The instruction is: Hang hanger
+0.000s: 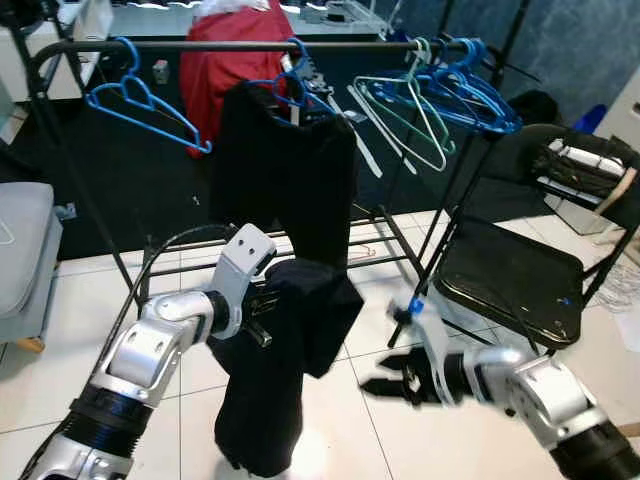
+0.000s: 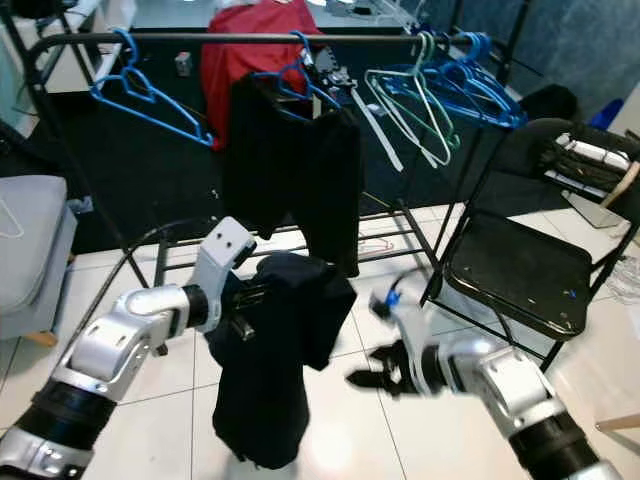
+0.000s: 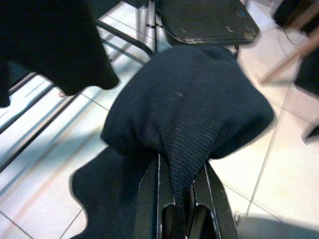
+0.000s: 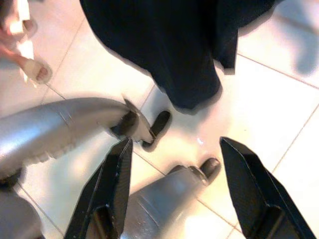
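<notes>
A black rail (image 1: pixel 230 44) of a clothes rack carries an empty blue hanger (image 1: pixel 140 100) at its left end. On another blue hanger (image 1: pixel 290 85) at the middle hangs a black garment (image 1: pixel 290 170). In front of the rack my left gripper (image 3: pixel 180 172) is shut on the top of a dark knitted garment (image 1: pixel 285 380), which droops towards the floor. Whether a hanger is inside that garment I cannot tell. My right gripper (image 1: pixel 385 385) is open, low over the tiles to the right of the held garment and apart from it.
A pale green hanger (image 1: pixel 410 115) and several blue hangers (image 1: pixel 470 90) crowd the rail's right end. A black folding chair (image 1: pixel 510 280) stands at the right, a grey seat (image 1: pixel 20 240) at the left. A red cloth (image 1: pixel 215 60) lies behind the rack.
</notes>
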You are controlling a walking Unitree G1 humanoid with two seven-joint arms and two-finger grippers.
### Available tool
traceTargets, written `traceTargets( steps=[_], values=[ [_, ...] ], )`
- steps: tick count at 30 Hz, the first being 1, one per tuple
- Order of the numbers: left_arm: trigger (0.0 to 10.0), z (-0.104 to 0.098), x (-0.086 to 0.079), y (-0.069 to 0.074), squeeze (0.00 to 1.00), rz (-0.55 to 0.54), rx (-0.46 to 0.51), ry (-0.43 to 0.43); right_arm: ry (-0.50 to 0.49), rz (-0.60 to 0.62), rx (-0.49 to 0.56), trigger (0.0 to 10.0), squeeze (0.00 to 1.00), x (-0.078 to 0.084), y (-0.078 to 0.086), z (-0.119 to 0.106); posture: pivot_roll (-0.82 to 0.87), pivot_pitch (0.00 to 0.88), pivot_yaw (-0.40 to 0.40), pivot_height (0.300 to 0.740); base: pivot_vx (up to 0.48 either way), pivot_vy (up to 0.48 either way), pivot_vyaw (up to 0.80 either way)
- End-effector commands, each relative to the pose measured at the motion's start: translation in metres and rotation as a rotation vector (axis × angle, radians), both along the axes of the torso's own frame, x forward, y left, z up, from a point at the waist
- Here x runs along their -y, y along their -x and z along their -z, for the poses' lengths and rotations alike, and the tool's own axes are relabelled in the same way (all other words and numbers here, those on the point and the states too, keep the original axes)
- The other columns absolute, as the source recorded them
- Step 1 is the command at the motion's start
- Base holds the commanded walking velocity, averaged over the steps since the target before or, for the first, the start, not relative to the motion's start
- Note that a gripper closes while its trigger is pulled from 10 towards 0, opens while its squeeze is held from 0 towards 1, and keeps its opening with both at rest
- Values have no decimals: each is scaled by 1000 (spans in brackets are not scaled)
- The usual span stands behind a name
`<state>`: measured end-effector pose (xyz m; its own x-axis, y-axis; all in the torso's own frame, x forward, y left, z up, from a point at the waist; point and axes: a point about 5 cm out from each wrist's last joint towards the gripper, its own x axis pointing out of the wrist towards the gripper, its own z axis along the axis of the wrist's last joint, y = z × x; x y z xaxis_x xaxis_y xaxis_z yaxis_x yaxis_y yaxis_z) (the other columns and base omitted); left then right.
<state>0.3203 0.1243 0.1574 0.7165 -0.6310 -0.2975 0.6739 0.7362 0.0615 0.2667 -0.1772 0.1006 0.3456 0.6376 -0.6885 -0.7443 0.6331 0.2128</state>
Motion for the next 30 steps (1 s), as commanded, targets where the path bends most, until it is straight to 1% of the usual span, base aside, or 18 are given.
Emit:
traceTargets(
  steps=[1,4,5,9,10,11,13,14,15,16,17,19,21,25,27,28,29,30],
  values=[
    [0,-5,-3,-3,0,-25,4,20,25,-19,-2,10000,0,-1,3,2,-125,105,-35,740,0,0,0],
    [0,-3,-4,-7,0,-78,-16,59,78,-26,-28,10000,0,5,9,11,-126,106,-33,740,0,0,0],
    [0,-3,-17,-22,0,-326,-45,219,138,-27,-40,10000,0,8,16,17,-127,109,-30,740,0,0,0],
    [0,-3,-17,-22,0,-326,-45,219,138,-27,-40,10000,0,8,16,17,-127,109,-30,740,0,0,0],
    [0,-3,-22,-26,0,-411,-57,274,150,-24,-28,10000,0,8,16,18,-127,109,-30,740,0,0,0],
    [2706,-5,-42,-33,0,-597,-41,360,128,116,105,10000,0,3,-1,22,-130,112,-31,740,0,0,0],
    [2706,-5,-42,-33,0,-597,-41,360,128,116,105,10000,0,3,-1,22,-130,112,-31,740,0,0,0],
    [2706,-5,-56,-36,0,-717,-32,412,110,228,187,10000,0,-1,-12,25,-130,112,-31,740,0,0,0],
    [2706,-5,-56,-36,0,-717,-32,412,110,228,187,10000,0,-1,-12,25,-130,112,-31,740,0,0,0],
    [0,-10,-65,-36,0,-774,-10,471,57,344,292,10000,0,-9,-21,26,-126,111,-35,740,0,0,0],
    [0,-17,-67,-36,0,-753,25,529,0,423,387,10000,0,-17,-26,25,-126,111,-35,740,0,0,0],
    [0,-17,-67,-36,0,-753,25,529,0,423,387,10000,0,-17,-26,25,-126,111,-35,740,0,0,0],
    [0,-28,-64,-35,0,-679,69,613,-55,477,481,10000,0,-23,-27,22,-125,111,-38,740,0,0,0],
    [0,-38,-64,-35,0,-648,101,725,-80,514,509,10000,0,-21,-25,24,-124,111,-37,740,0,0,0],
    [0,-38,-64,-35,0,-648,101,725,-80,514,509,10000,0,-21,-25,24,-124,111,-37,740,0,0,0],
    [0,-44,-64,-35,0,-641,110,802,-104,549,508,10000,0,-20,-24,24,-127,110,-34,740,0,0,0],
    [0,-44,-64,-35,0,-641,110,802,-104,549,508,10000,0,-20,-24,24,-127,110,-34,740,0,0,0],
    [0,-51,-60,-34,0,-565,126,893,-117,624,499,10000,0,-14,-24,27,-127,110,-34,740,0,0,0]
  ],
)
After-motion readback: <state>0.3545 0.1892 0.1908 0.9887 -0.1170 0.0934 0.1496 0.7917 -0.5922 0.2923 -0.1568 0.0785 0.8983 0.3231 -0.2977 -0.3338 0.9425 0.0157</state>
